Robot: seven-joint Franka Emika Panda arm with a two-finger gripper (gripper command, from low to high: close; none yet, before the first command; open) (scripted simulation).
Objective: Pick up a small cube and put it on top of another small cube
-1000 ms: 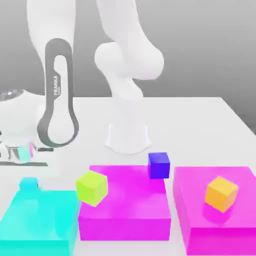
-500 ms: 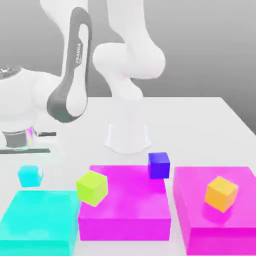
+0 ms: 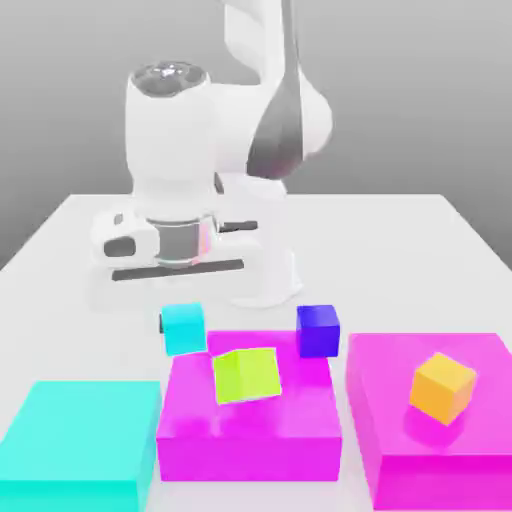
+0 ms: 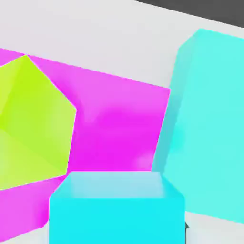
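- The end effector (image 3: 185, 322) hangs below the arm's white wrist, its fingers nearly shut on the small cyan cube (image 3: 185, 329), which it holds clear of the counter (image 3: 400, 240).
- That cube sits in the air by the far corner of the middle magenta block (image 3: 248, 425), on the exterior view's left side of it.
- The relation that matters now: the lime cube (image 3: 247, 376) lies just beside the held cube, lower and toward the exterior view's right and nearer the camera. It rests on the magenta block with its corners turned askew to the block's edges.
- In the hand view the cyan cube (image 4: 116, 207) is close under the camera, with the lime cube (image 4: 31, 124) off to one side, not underneath.
- The blue cube (image 3: 318, 330) is a little farther to the exterior view's right, at the block's far edge.
- I'd judge a short sideways shift is needed before lowering, if lime is the target.
- The lime cube's turned top may make the stack sit unsquare.
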